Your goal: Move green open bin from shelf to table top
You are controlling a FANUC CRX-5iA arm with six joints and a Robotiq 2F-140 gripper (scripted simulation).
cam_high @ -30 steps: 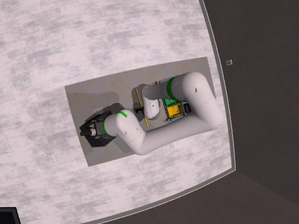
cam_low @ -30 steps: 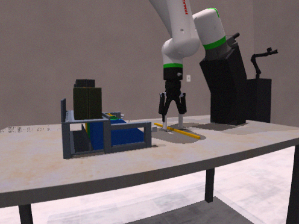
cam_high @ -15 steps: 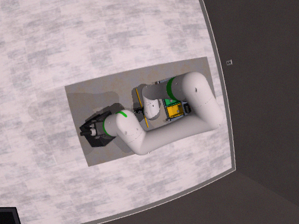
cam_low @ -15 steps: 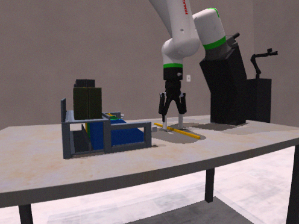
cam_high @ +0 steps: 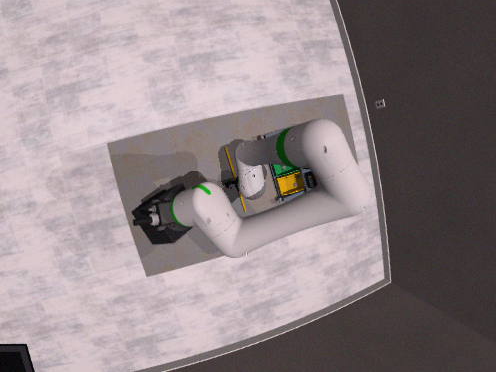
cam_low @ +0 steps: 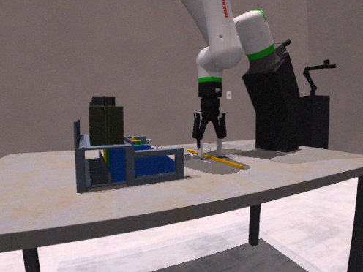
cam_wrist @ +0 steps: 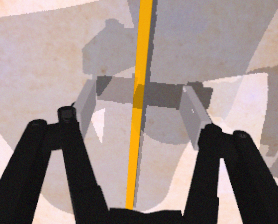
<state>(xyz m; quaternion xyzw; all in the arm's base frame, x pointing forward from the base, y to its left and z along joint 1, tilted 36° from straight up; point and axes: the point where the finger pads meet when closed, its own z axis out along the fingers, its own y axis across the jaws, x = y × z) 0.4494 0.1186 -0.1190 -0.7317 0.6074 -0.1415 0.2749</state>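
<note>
The green open bin (cam_high: 286,170) (cam_low: 137,142) sits in the grey-blue shelf (cam_low: 129,165). The arm covers part of it in the top view, and in the exterior view only a sliver of green shows. Its parts cannot be made out clearly. The yellow bin (cam_high: 290,186) is beside it. A blue bin (cam_low: 154,161) fills the shelf's near side in the exterior view. My gripper (cam_low: 209,156) (cam_wrist: 138,95) points down, open and empty, away from the shelf. Its fingertips are low over the table top (cam_low: 44,200), one on each side of a thin yellow bar.
The yellow bar (cam_high: 230,159) (cam_low: 230,163) (cam_wrist: 145,30) lies on the table in front of the shelf's open side. Dark boxes (cam_low: 98,125) stand on the shelf's upper level. The arm's black pedestal (cam_low: 274,109) is at the table's other end.
</note>
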